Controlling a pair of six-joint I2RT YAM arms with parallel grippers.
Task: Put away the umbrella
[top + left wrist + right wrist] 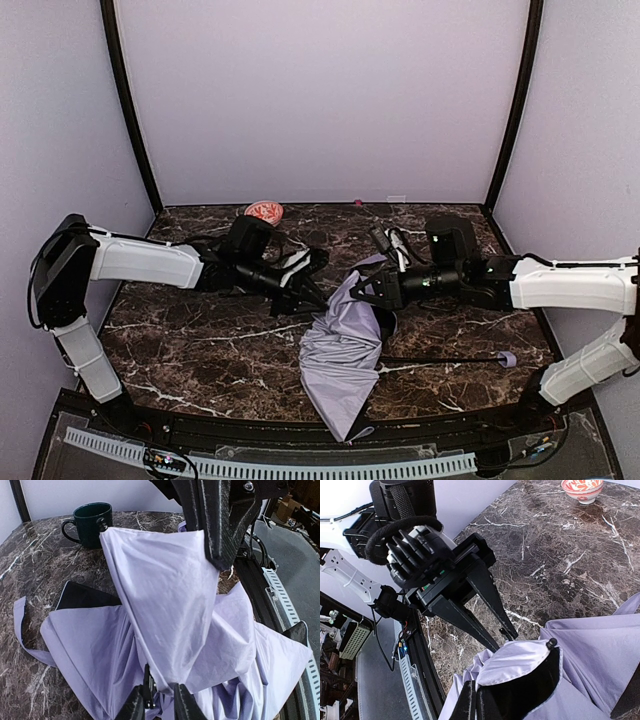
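Observation:
The umbrella (340, 350) lies half collapsed on the marble table, pale lavender fabric outside, black inside. Its thin black shaft (440, 359) runs right to the small lavender handle (507, 357). My left gripper (312, 298) is open at the fabric, its tips apart in the left wrist view (159, 700). My right gripper (358, 290) is shut on a fabric edge near a rib tip (551, 643), as the right wrist view (477, 695) shows. Only the right one holds the canopy (165, 605) slightly lifted, the two grippers close together.
A dark green mug (92, 522) stands on the table beyond the umbrella. A red patterned bowl (263, 211) sits at the back, also in the right wrist view (582, 487). The table's front rail (300, 465) lies close below the fabric.

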